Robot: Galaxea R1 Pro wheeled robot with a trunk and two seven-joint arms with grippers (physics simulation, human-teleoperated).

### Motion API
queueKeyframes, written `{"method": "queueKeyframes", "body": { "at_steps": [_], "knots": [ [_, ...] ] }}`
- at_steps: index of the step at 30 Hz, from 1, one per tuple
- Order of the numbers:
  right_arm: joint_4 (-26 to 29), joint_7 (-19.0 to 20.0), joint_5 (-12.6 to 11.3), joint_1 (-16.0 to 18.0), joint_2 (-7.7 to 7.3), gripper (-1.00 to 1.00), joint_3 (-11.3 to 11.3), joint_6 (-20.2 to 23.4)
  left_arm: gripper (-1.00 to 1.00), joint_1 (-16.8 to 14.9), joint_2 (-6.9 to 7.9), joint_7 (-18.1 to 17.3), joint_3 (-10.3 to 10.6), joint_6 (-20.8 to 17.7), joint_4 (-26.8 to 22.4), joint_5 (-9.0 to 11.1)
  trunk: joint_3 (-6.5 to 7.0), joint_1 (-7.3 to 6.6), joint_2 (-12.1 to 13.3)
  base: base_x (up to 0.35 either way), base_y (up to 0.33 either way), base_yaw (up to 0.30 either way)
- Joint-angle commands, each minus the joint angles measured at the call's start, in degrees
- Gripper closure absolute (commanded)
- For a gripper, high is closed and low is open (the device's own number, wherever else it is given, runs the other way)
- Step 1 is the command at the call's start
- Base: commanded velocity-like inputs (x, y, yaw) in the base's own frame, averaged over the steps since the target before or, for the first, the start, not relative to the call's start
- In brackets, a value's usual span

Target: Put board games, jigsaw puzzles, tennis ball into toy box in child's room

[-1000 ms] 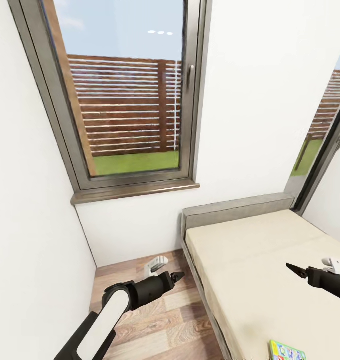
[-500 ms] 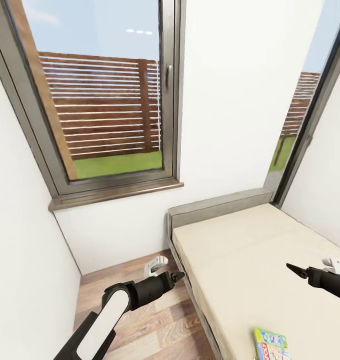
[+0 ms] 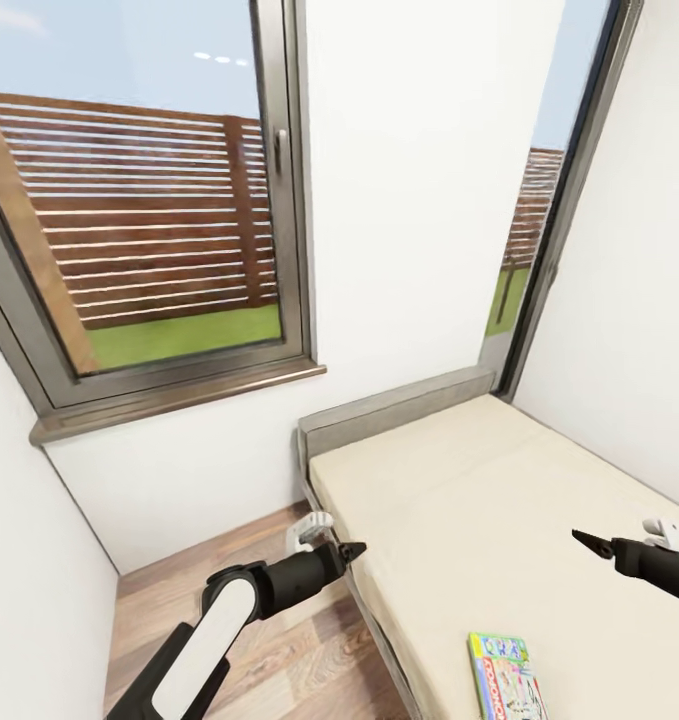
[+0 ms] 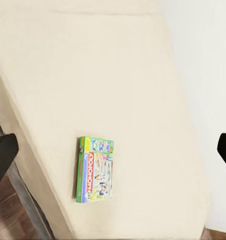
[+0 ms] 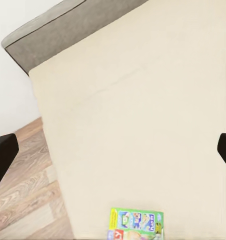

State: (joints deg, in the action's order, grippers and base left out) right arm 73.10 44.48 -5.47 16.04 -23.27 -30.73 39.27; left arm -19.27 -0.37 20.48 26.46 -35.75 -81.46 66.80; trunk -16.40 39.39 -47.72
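Cream mattress fabric is now taking up more of the head view, because the whole picture is shifting between frames: the window [image 3: 139, 230] and the grey headboard [image 3: 399, 410] are sliding toward the view's left, which indicates that the camera is turning, not that the furniture is moving. As a result, the Monopoly board game [image 3: 507, 675] is coming further into sight near the lower edge of the bed [image 3: 499, 520]; a second ago only its corner was showing. Both arms are keeping the same pose relative to the camera. The left gripper [image 3: 351, 550] is hanging over the wood-plank floor [image 3: 279, 660] just beside the bed's edge, and the right gripper [image 3: 589, 542] is hovering above the mattress, apart from the box. Each wrist view is showing dark fingertips [image 4: 2, 157] at opposite borders of its picture, so both sets of jaws are standing wide apart and carrying nothing. The left wrist view is showing the box lying flat, close to the mattress edge. Judged from this, the robot is lining up on the first bed toy; no pickup is under way, and the toy box is yet to be visited.
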Motion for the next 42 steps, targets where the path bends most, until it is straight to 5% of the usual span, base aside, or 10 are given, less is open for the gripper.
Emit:
{"method": "queueKeyframes", "body": {
  "at_steps": [1,7,13,18,22,27,35,42],
  "knots": [
    [-0.3,-0.1,-0.5,0.1,-0.01,-1.0,0.0,0.9,-1.0,0.0,0.0,0.6,-0.2,0.0,0.0,0.7,-0.08,0.01,-0.1,0.0,0.0,-0.282],
    [-1.6,-0.3,-0.5,0.4,-0.05,-1.0,0.0,1.8,-1.0,0.0,0.05,0.9,-1.2,0.0,0.8,0.9,-0.08,0.01,-0.1,0.0,0.0,-0.283],
    [-5.1,-1.8,-0.5,1.4,-0.13,-1.0,0.0,2.3,-1.0,-0.1,0.09,1.3,-4.4,0.1,3.6,0.6,-0.08,0.01,-0.1,0.0,0.0,-0.201],
    [-10.2,-5.7,-0.5,5.2,0.34,-1.0,0.6,2.6,-1.0,-0.3,0.44,2.2,-6.9,0.1,7.5,0.4,-0.08,0.01,-0.1,0.0,0.0,-0.089],
    [-17.7,-10.0,-0.4,9.9,1.48,-1.0,4.1,2.7,-1.0,-0.7,0.33,2.9,-9.0,0.7,12.0,0.7,-0.08,0.01,-0.1,0.0,0.0,-0.036],
    [-21.6,-12.2,-0.4,12.7,2.13,-1.0,6.9,2.8,-1.0,-0.9,0.16,3.2,-10.5,1.1,13.4,1.0,-0.08,0.01,-0.1,0.0,0.0,-0.019],
    [-34.2,-19.3,-0.5,21.1,3.14,-1.0,14.8,2.8,-1.0,-1.3,-0.14,3.5,-13.4,1.6,15.2,1.8,-0.26,0.23,-0.5,0.0,0.0,-0.008],
    [-40.1,-21.3,-0.5,25.3,3.31,-1.0,17.0,2.8,-1.0,-1.4,-0.16,3.3,-13.9,1.6,15.2,2.3,-1.52,1.77,-3.3,0.0,0.0,-0.003]
  ]
}}
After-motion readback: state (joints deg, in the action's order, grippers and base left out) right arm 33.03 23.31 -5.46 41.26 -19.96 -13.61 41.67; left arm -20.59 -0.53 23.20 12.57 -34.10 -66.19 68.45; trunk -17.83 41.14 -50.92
